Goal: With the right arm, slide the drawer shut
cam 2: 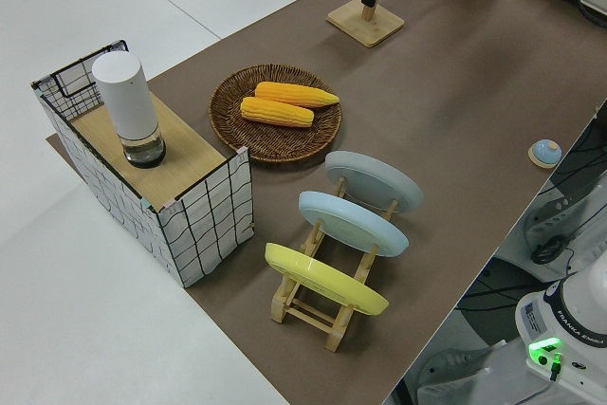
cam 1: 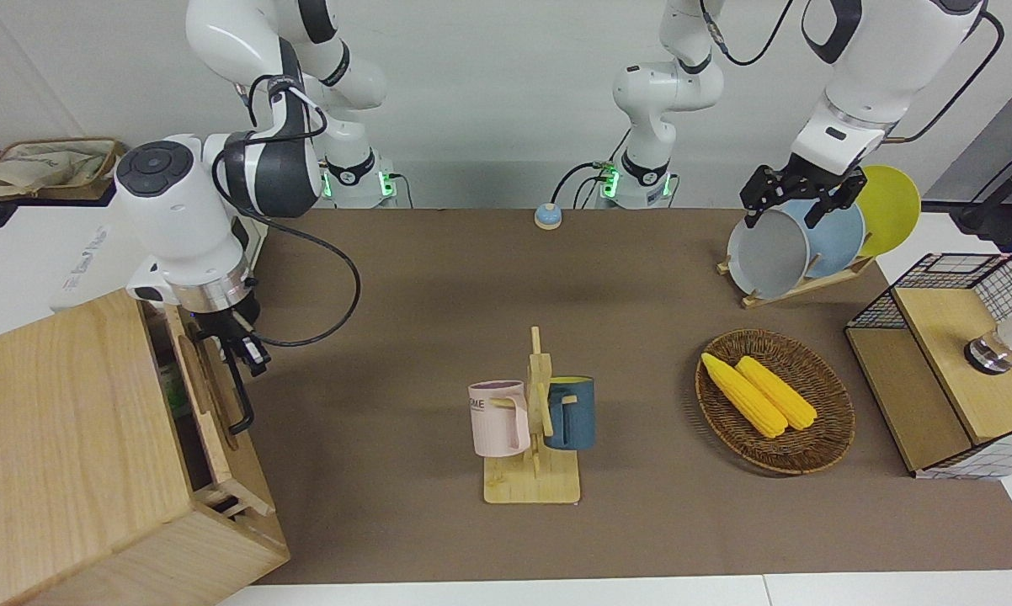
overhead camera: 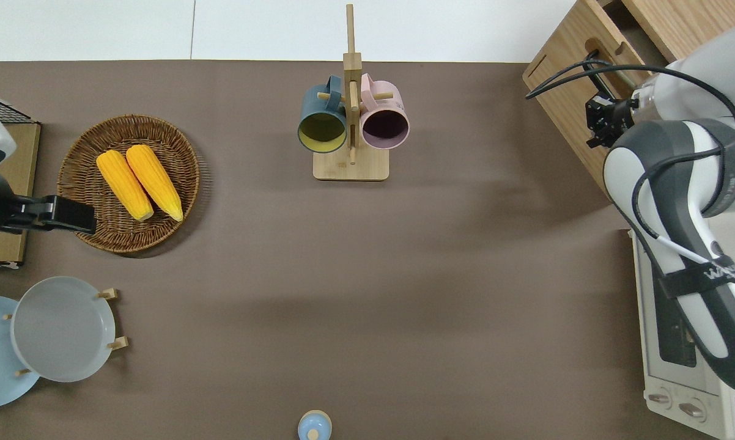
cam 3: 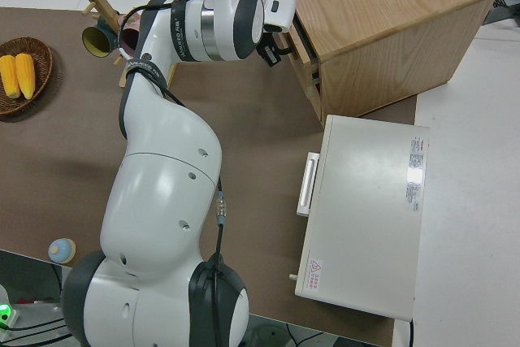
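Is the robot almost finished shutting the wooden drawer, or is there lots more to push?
Almost finished. Most of the pale-wood drawer with the black loop handle already sits inside the big wooden box. Only a narrow gap shows, with something green peeking out. The right arm's black gripper is at the drawer's front panel, by the handle. What's left is the last bit of sliding. The left arm is parked.

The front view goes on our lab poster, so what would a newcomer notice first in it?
Likely the right arm, its right gripper at the black loop handle of the drawer, nearly shut in the big wooden box. Next, two yellow corn cobs in the wicker basket toward the left arm's end.
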You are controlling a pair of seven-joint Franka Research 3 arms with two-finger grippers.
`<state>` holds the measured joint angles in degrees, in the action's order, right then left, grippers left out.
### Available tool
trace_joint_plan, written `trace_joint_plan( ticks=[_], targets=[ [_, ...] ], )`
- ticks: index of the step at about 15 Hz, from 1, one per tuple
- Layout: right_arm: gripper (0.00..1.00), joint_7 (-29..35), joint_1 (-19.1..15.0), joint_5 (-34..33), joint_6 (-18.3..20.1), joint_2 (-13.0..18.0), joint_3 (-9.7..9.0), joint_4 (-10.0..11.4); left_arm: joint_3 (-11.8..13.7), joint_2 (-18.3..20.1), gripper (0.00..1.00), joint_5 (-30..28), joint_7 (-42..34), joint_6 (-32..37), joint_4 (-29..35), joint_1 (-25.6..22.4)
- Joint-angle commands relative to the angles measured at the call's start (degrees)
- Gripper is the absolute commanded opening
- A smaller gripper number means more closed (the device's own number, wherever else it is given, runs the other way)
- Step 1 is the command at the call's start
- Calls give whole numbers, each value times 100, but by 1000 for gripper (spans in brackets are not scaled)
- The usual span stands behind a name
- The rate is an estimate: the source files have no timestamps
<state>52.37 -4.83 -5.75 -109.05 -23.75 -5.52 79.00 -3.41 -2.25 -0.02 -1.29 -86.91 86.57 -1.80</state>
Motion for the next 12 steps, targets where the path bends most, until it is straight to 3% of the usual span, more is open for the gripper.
trace_joint_plan(
  ticks=[1,6,12],
  targets=[
    [0,-227,-325,39,-108,-156,-195,-192,-37,-65,993,98,-56,113,-149,-22],
    [0,-403,-624,39,-108,-183,-432,-201,-37,-65,993,98,-56,113,-140,-22],
    [0,-525,-598,39,-55,-183,-433,-192,-37,-65,993,98,-56,113,-149,-22]
  ],
)
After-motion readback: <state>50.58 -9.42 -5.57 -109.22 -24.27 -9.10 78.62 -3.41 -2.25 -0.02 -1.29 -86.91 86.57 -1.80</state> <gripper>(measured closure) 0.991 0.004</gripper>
